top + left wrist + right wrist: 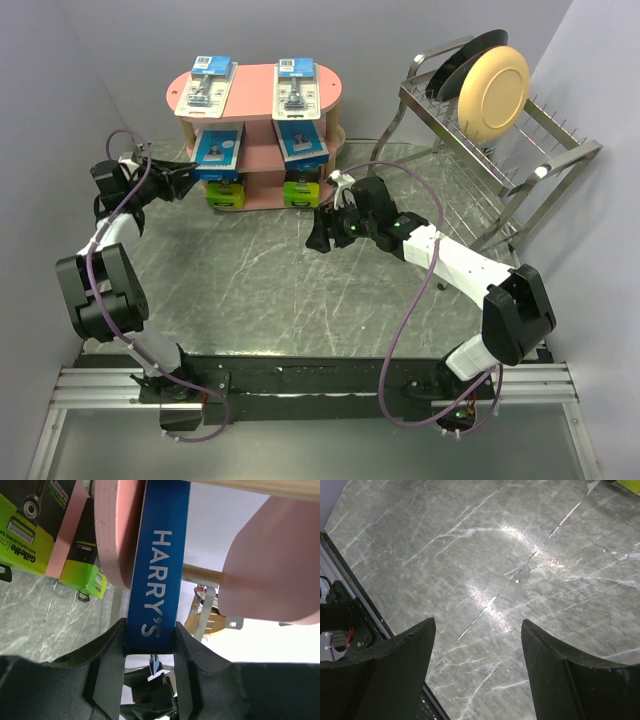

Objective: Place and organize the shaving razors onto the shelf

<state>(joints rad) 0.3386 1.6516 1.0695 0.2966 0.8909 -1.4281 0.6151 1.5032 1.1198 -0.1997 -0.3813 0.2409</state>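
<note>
The pink shelf (258, 92) stands at the back of the table. Two clear blister packs (209, 84) (300, 86) lie on its top board. Two blue-carded packs (219, 150) (301, 142) sit on the middle board. Two black boxes with lime-green ends (228, 193) (301, 192) sit on the bottom board. My left gripper (194, 176) is shut on the edge of the left blue-carded pack (159, 570), which lies against a pink board (114, 535). My right gripper (322, 236) is open and empty over the marble table (485, 555), in front of the shelf.
A silver wire dish rack (520, 165) stands at the back right with a cream plate (493, 92) and a black plate (462, 62). The green-ended boxes (30, 535) (86, 575) show in the left wrist view. Grey walls close both sides.
</note>
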